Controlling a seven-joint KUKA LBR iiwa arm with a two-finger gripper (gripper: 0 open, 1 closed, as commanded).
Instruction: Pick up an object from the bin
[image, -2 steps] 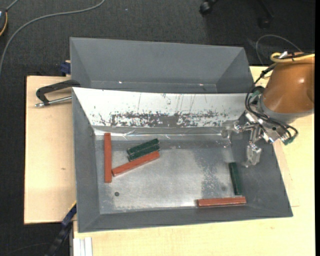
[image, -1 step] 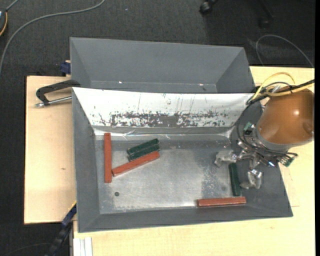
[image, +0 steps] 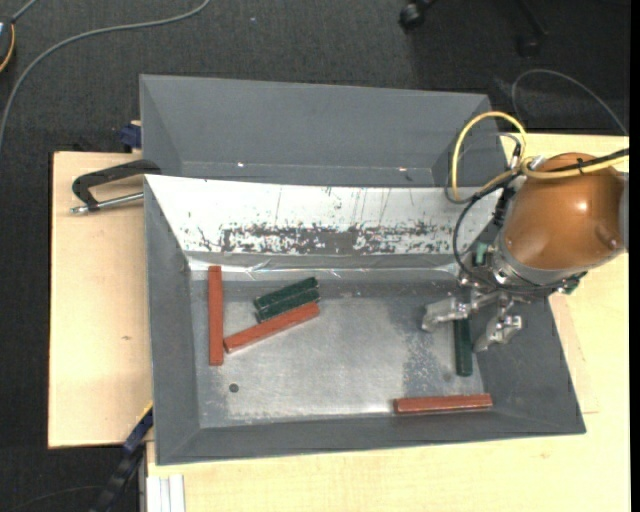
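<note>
Since a dark green stick (image: 464, 356) lies alone at the right on the floor of the bin (image: 300, 130), pointing toward the front wall, it is taken to be the thing in hand. Its upper end is seen in the gap of the gripper (image: 468, 324), whose two metal fingers (image: 432, 318) are spread to either side of it. The gripper is thus noted as open, and no clamping on the stick is made out. The straddle is judged deliberate: the fingers are set across the stick's narrow width, so that a closing would bear on its long sides. Bare floor is seen on both flanks, which is likely why this stick is suited to a grasp. Just beyond its lower end, a red-brown stick (image: 443, 404) is laid along the foot of the front wall, near but apart. Well off to the left, a second dark green piece (image: 286, 296) is rested against a slanting red-brown stick (image: 272, 327). A third red-brown stick (image: 215, 315) is laid along the left wall, and the two red-brown ones appear to meet at their lower ends. The arm is seen reaching in from the right over the bin's rim, with its orange wrist cover (image: 560, 215) held above the right slope and the tool pointed steeply down to the floor.
</note>
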